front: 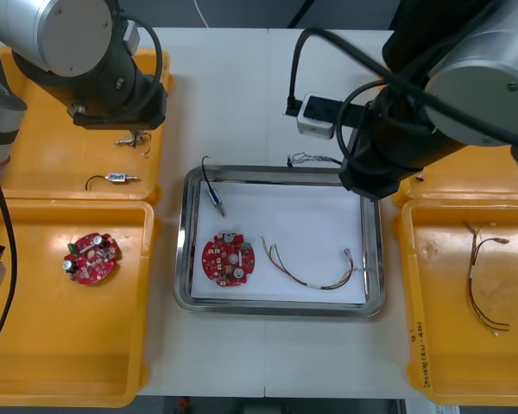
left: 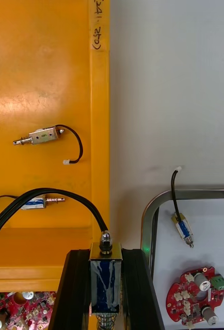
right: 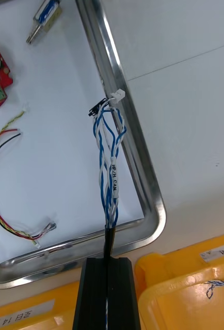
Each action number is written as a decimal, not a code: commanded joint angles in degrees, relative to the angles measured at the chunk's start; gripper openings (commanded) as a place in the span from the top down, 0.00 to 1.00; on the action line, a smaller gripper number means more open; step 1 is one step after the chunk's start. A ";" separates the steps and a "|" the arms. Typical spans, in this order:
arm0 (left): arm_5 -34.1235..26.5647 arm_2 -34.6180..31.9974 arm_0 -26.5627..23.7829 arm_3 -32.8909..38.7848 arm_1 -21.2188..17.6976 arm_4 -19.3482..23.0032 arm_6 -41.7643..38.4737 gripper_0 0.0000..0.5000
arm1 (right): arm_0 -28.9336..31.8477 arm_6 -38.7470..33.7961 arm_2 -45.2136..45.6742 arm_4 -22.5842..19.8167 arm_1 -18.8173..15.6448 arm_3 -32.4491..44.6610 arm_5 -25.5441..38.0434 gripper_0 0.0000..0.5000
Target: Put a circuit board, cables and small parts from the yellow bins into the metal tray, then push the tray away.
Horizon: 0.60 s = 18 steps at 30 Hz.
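Observation:
My right gripper is shut on a twisted blue and white cable, which hangs over the far right rim of the metal tray. The cable's free end lies at the tray's far edge. On the tray's white inside lie a round red circuit board, a red and yellow cable and a small metal part with a black wire. My left gripper hovers over the far left yellow bin, shut on a small metal part with a black wire.
Two more small metal parts lie in the far left bin. The near left bin holds a second circuit board. A red and yellow cable lies in the near right bin. A white box with a black lead is mounted on my right arm.

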<state>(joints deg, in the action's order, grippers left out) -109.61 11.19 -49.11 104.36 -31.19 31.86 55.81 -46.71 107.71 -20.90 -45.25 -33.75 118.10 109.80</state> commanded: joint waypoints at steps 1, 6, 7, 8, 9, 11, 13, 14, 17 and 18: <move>-0.39 -1.87 0.50 2.08 -1.94 0.22 0.00 1.00 | 0.12 3.03 -4.94 2.36 2.11 -3.67 0.20 1.00; -0.39 -1.87 0.50 2.08 -1.94 0.31 0.00 1.00 | 0.21 4.18 -9.16 4.12 2.11 -6.48 0.06 1.00; -0.39 -1.96 0.50 2.08 -1.94 0.31 0.00 1.00 | 0.21 4.44 -9.87 4.12 2.11 -7.01 -0.99 1.00; -0.39 -1.87 0.50 2.08 -1.94 0.31 0.09 1.00 | 0.48 4.79 -10.22 4.12 2.20 -7.45 -2.14 1.00; -0.39 -1.87 0.50 2.08 -1.94 0.31 0.00 1.00 | 0.56 4.88 -10.31 4.03 2.11 -7.71 -2.84 1.00; -0.39 -1.96 0.50 2.08 -1.94 0.31 0.00 1.00 | 1.00 5.76 -11.18 3.85 2.02 -8.77 -5.39 1.00; -0.39 -2.05 0.59 2.08 -1.94 0.31 0.09 1.00 | 1.27 6.46 -12.06 4.38 1.93 -9.30 -7.50 1.00; -0.39 -2.05 0.50 2.08 -1.94 0.31 0.09 1.00 | 1.53 6.81 -12.94 5.17 1.76 -9.56 -8.99 1.00; -0.39 -2.05 0.50 2.08 -1.94 0.40 0.00 1.00 | 2.15 7.34 -14.79 7.11 1.32 -9.56 -11.89 1.00; -0.39 -2.14 0.50 2.08 -1.94 0.40 0.09 1.00 | 2.50 7.60 -15.67 7.63 0.97 -10.00 -13.39 1.00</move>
<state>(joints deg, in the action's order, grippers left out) -109.61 10.84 -49.10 104.37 -31.21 31.90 55.81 -45.31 113.75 -33.69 -38.99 -32.35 108.00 98.97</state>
